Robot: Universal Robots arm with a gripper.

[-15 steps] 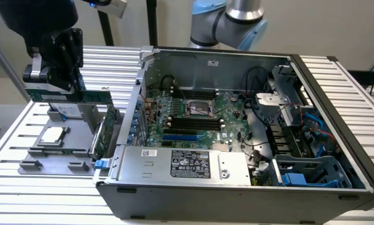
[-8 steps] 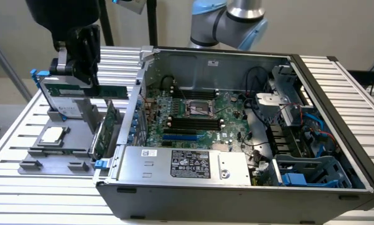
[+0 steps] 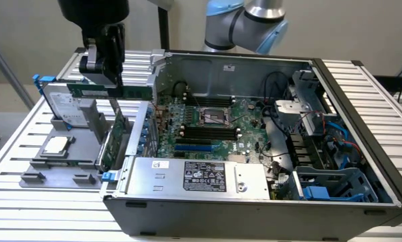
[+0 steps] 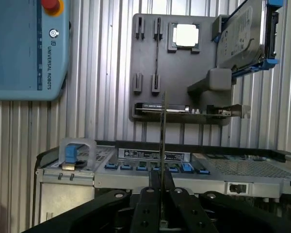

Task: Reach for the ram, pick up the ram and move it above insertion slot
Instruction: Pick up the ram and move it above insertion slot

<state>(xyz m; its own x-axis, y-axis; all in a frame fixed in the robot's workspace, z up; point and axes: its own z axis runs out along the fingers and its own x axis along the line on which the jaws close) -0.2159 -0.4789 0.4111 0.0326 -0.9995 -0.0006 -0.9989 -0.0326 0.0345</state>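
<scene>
Green ram [image 3: 110, 92], seemingly dark-chipped

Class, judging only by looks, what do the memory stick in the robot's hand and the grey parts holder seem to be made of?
Memory stick: green circuit board, probably fibreglass laminate, carrying dark chips. Parts holder: matte grey, moulded-looking, likely plastic; uncertain.

Bench [image 3: 362, 85]: ribbed aluminium slats, pale, satin finish.
Open grey computer case [image 3: 255, 214]: sheet metal, matt, with a dull bare-metal inner wall.
Long thin green ram stick [image 3: 110, 92]: glossy circuit board carrying dark matt chips.
Black gripper [image 3: 104, 75]: matt fingers of metal or plastic.
Dark grey parts tray [image 4: 150, 53]: smooth matt plastic.
Silver hard drive [image 4: 245, 34]: brushed metal, blue plastic rails.
</scene>
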